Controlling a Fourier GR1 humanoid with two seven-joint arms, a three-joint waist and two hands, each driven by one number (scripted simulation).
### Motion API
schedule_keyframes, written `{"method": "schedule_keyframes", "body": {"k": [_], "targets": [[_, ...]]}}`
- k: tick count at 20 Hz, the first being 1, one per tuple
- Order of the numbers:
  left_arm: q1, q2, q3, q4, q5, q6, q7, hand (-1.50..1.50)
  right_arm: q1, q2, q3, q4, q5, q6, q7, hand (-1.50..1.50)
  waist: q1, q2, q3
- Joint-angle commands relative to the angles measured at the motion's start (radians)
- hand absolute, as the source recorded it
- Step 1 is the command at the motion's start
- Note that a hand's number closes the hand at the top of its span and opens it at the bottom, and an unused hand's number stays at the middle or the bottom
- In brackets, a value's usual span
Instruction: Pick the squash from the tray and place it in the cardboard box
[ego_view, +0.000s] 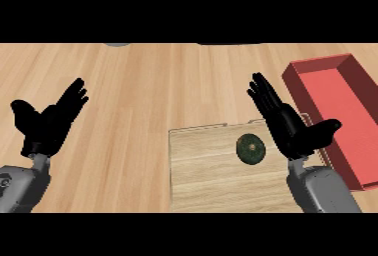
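Head view: round dark-green squash (250, 149) on flat wooden tray (214, 185); both robot hands released.

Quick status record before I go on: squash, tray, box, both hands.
squash: dark green, lying on the tray, not held
tray: light wooden, at lower centre
box: red, open-topped, right of the tray, nothing visible inside
left hand: open, fingers up, at the left, away from the tray
right hand: open, beside the squash, between it and the box
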Motion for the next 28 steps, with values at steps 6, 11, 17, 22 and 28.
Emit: {"method": "schedule_keyframes", "body": {"k": [6, 11, 17, 22, 28], "targets": [[-0.049, 0.079, -0.041, -0.105, -0.161, -0.037, -0.176, 0.00, -0.156, -0.310, -0.194, -0.293, 0.186, -0.075, 0.049, -1.50, -0.037, -0.042, -0.010], [0.018, 0.043, -0.081, -0.145, -0.170, -0.066, -0.224, 0.00, 0.087, -0.526, -0.197, -0.376, 0.345, 0.007, 0.042, -1.50, -0.014, -0.017, -0.005], [0.000, 0.011, -0.087, -0.117, -0.200, -0.074, -0.250, 0.00, 0.158, -0.590, -0.101, -0.439, 0.563, 0.040, -0.082, -1.50, 0.011, -0.008, -0.005], [-0.007, 0.018, -0.077, -0.139, -0.196, -0.106, -0.229, 0.00, 0.133, -0.690, -0.052, -0.518, 0.635, 0.182, 0.096, -1.50, 0.022, -0.007, -0.007], [-0.066, -0.011, -0.076, -0.086, -0.217, -0.109, -0.231, 0.00, 0.011, -0.714, 0.146, -0.619, 0.708, 0.410, 0.378, -1.50, 0.033, -0.003, -0.008]]}}
